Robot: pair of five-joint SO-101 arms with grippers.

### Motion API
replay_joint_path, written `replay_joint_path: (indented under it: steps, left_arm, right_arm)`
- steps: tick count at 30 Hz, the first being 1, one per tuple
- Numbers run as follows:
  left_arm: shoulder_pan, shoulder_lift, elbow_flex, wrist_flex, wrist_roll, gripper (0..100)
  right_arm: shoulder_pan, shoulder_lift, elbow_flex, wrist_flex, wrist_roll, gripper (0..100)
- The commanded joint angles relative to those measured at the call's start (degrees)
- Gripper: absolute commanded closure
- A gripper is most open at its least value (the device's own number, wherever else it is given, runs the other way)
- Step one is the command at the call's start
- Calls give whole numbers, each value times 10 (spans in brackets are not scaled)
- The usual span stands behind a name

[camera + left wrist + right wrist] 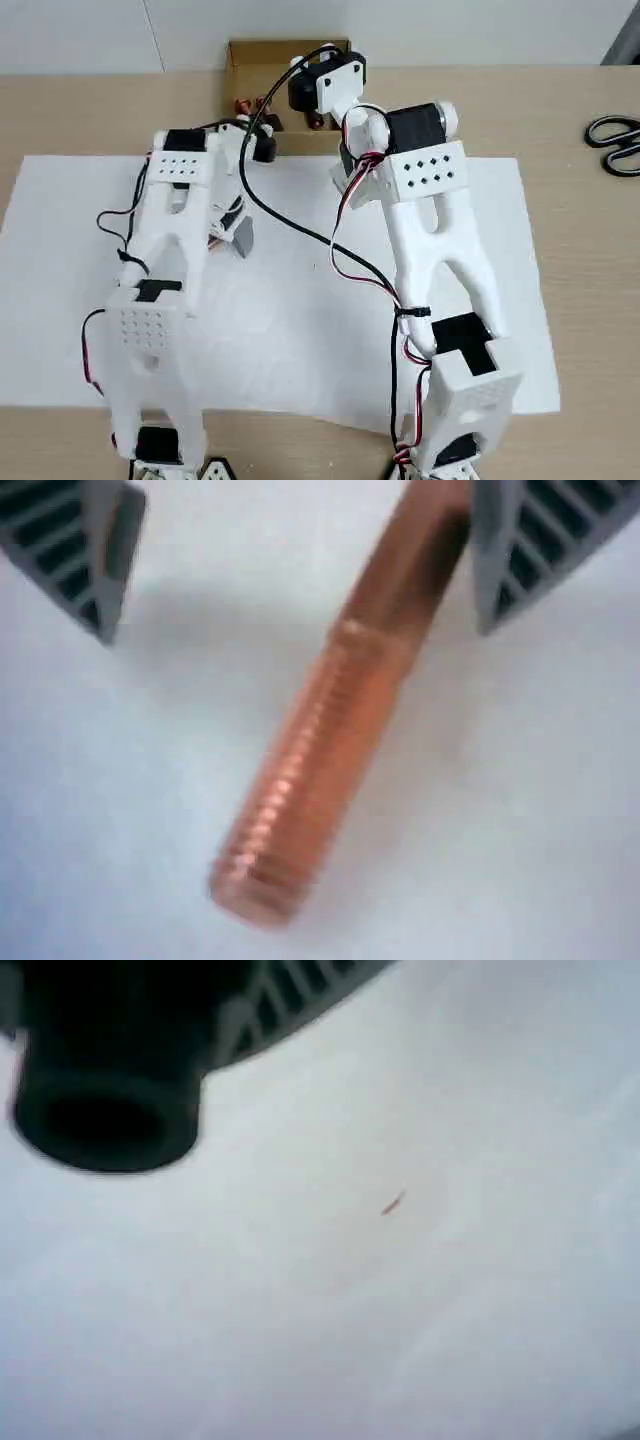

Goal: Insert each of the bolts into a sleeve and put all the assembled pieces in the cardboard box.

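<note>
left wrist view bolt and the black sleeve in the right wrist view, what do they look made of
The bolt looks like metal with a shiny copper-coloured finish; glints run along its threaded end. Whether it is plated or solid copper, I cannot tell. The sleeve is matte black, probably plastic or rubber, with no glints on its hollow round end.

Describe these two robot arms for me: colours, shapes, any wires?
The left arm and right arm are white plastic shells with black motors at the joints, panels dotted with small holes, and loose red and black cables. The left arm's fingers are grey and ribbed.
</note>
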State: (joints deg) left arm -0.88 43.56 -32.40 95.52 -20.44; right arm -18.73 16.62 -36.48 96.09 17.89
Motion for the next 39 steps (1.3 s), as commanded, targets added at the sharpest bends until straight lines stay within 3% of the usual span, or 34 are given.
replay_joint_path:
  steps: [1, 6, 12, 22, 30, 39]
  left_arm:
    - [3, 2, -24, 8, -7, 783]
    - [4, 7, -23, 8, -7, 847]
    - [9, 5, -24, 21, -43, 994]
    - [31, -6, -73, 50, -57, 994]
    - [29, -91, -73, 50, -243, 994]
    - [33, -93, 17, 49, -572, 994]
  right_arm:
    - [4, -40, -2, 4, -4, 995]
    - [5, -40, -2, 4, -4, 995]
    - [5, -40, -2, 4, -4, 993]
    - [15, -42, -3, 4, -4, 991]
    - [86, -83, -3, 4, -4, 994]
    - [131, -233, -2, 4, -4, 994]
